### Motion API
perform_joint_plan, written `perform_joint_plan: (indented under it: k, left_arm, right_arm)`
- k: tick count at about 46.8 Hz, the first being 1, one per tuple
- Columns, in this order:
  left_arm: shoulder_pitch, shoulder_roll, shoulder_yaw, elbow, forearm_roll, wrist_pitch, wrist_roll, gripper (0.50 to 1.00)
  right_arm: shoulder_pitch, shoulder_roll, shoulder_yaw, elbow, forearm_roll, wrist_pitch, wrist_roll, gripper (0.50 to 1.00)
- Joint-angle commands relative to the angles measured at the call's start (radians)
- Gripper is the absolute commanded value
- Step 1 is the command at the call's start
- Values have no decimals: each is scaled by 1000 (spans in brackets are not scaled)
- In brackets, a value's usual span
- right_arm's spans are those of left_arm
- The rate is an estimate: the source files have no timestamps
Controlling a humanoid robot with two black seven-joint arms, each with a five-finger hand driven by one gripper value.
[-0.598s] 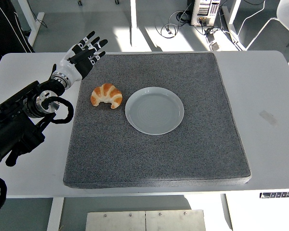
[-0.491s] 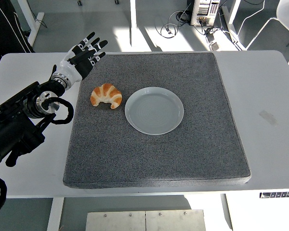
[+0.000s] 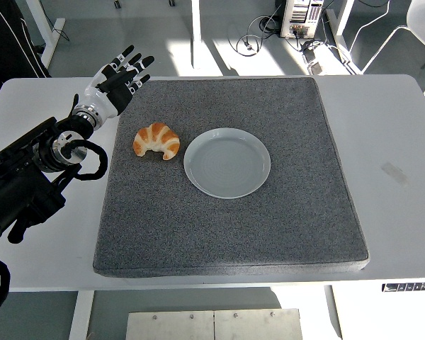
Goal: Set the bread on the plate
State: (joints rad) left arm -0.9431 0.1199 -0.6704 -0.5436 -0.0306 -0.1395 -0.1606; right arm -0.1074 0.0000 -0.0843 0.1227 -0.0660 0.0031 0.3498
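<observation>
Reaching in from the left edge, the left hand hovers over the far-left corner of the grey mat, its fingers spread wide and holding nothing. The bread, a golden croissant, lies on the mat nearer than the hand and clear of it, just left of the plate with a narrow gap between them. The pale plate sits bare around the mat's middle. The mat covers most of the white tabletop. A dark sleeve shows at the top left.
</observation>
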Motion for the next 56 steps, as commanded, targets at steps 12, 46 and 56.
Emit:
perform_joint_plan:
  k: [12, 46, 56]
  left_arm:
    - [-13, 15, 11, -3, 14, 6, 0, 983]
    - [-270, 213, 587, -170, 325, 55, -2, 983]
    - [-352, 238, 646, -176, 682, 55, -7, 983]
  right_arm:
    - [0, 0, 0, 0, 0, 0, 0, 1000]
    - [0, 0, 0, 0, 0, 0, 0, 1000]
    - [0, 0, -2, 0, 0, 0, 0, 1000]
